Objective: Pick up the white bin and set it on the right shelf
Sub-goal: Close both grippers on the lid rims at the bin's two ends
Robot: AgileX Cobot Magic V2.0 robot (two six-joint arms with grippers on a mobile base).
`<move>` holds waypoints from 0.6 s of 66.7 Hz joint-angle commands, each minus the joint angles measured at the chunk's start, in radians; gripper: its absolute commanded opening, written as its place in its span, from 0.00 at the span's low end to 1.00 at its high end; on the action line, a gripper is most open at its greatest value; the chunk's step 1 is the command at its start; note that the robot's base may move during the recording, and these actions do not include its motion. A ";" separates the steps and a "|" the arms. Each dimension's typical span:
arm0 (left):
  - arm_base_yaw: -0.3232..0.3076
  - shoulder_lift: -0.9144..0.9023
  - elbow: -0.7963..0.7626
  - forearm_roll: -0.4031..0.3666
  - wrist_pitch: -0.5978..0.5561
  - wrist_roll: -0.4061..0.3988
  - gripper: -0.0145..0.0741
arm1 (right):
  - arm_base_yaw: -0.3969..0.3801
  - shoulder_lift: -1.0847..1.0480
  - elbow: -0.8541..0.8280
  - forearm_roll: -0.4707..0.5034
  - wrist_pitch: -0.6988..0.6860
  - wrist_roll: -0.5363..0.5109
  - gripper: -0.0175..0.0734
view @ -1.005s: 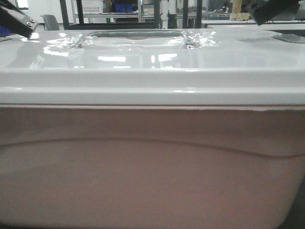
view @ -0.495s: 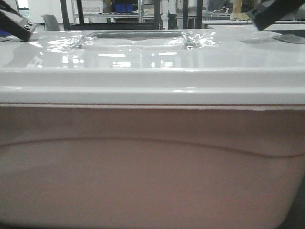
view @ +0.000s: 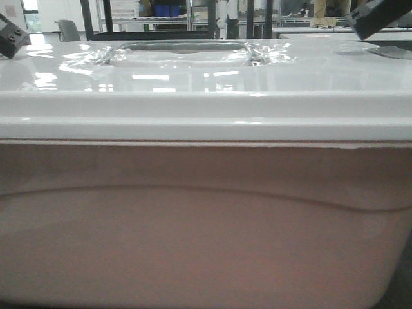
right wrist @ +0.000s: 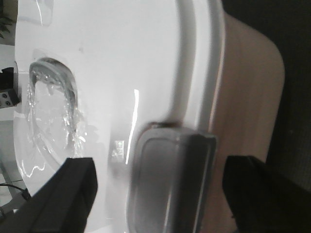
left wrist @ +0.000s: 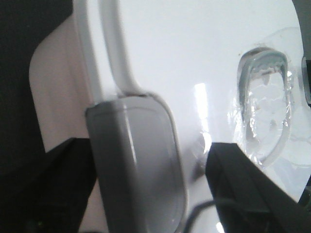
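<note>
The white bin (view: 206,219) fills the front view, its pinkish wall under a glossy white lid (view: 206,77) with a recessed handle (view: 183,48). My left gripper (view: 9,35) hangs over the lid's far left end and my right gripper (view: 380,16) over the far right end. In the left wrist view, the left gripper (left wrist: 148,150) is open, its black fingers standing either side of a grey latch (left wrist: 136,165) on the bin's rim. My right gripper (right wrist: 163,162) is open the same way round the other grey latch (right wrist: 170,184). The right shelf is out of view.
Far behind the bin stand dark upright posts and metal racks (view: 148,19) holding blue crates (view: 168,9). A grey chair (view: 67,29) sits at the back left. Dark floor shows beside both bin ends in the wrist views.
In the front view my left gripper has slid left toward the frame edge, and my right gripper has shifted slightly right. The bin has not moved.
</note>
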 commanded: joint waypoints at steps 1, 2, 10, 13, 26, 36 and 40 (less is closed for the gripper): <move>-0.008 -0.028 -0.025 -0.073 0.118 -0.009 0.58 | -0.003 -0.021 -0.023 0.063 0.108 -0.005 0.88; -0.008 -0.028 -0.025 -0.075 0.118 -0.009 0.58 | -0.003 -0.021 -0.023 0.063 0.108 -0.006 0.88; -0.008 -0.028 -0.025 -0.075 0.118 -0.009 0.58 | -0.003 -0.021 -0.023 0.063 0.108 -0.007 0.88; -0.008 -0.027 -0.025 -0.077 0.118 -0.011 0.58 | -0.003 -0.021 -0.023 0.063 0.110 -0.007 0.88; -0.008 -0.016 -0.025 -0.122 0.118 -0.015 0.58 | -0.003 -0.021 -0.023 0.064 0.122 -0.007 0.88; -0.008 -0.016 -0.025 -0.161 0.118 -0.015 0.58 | -0.003 -0.021 -0.023 0.071 0.123 -0.007 0.88; -0.008 -0.016 -0.025 -0.161 0.118 -0.015 0.58 | -0.003 -0.021 -0.023 0.071 0.113 -0.007 0.88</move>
